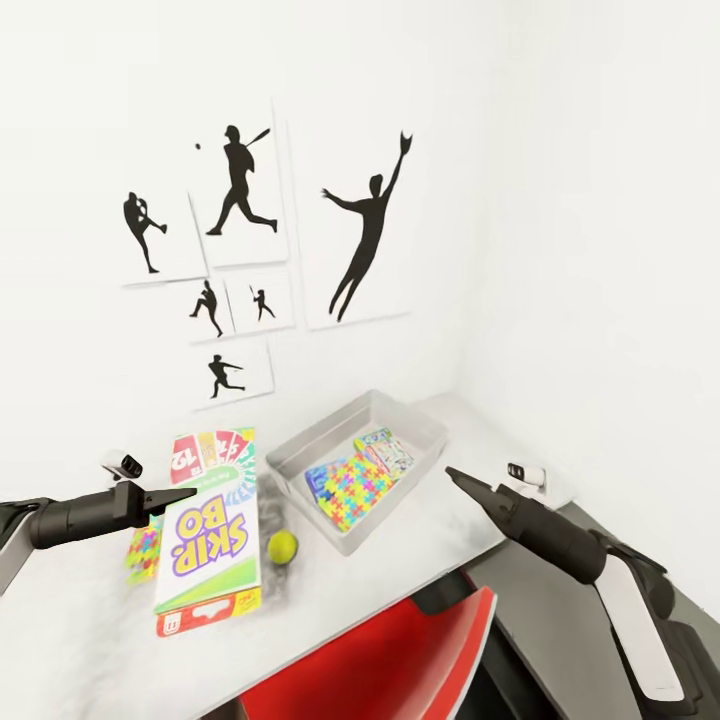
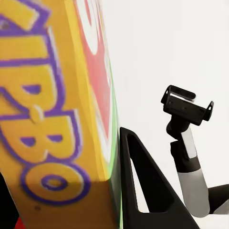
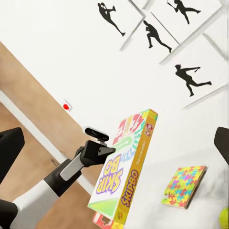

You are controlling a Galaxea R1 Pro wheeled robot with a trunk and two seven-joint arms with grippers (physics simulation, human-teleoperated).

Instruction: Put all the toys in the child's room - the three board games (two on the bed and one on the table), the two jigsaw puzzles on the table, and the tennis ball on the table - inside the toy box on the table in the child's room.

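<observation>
**One game box held, toy box off to its right**

One Skip-Bo box (image 1: 208, 530) sits clenched in our left jaws (image 1: 172, 497), lifted over the bench (image 1: 90, 640), its long axis pointing away from us. The toy box (image 1: 300, 450), already holding a jigsaw (image 1: 350, 490), lies just beyond the tennis ball (image 1: 283, 546). Our right jaws (image 1: 462, 478) we cannot tell, spread or closed.

Red chair (image 1: 400, 660) below the desk edge, small red wall dot (image 3: 66, 106)
</observation>
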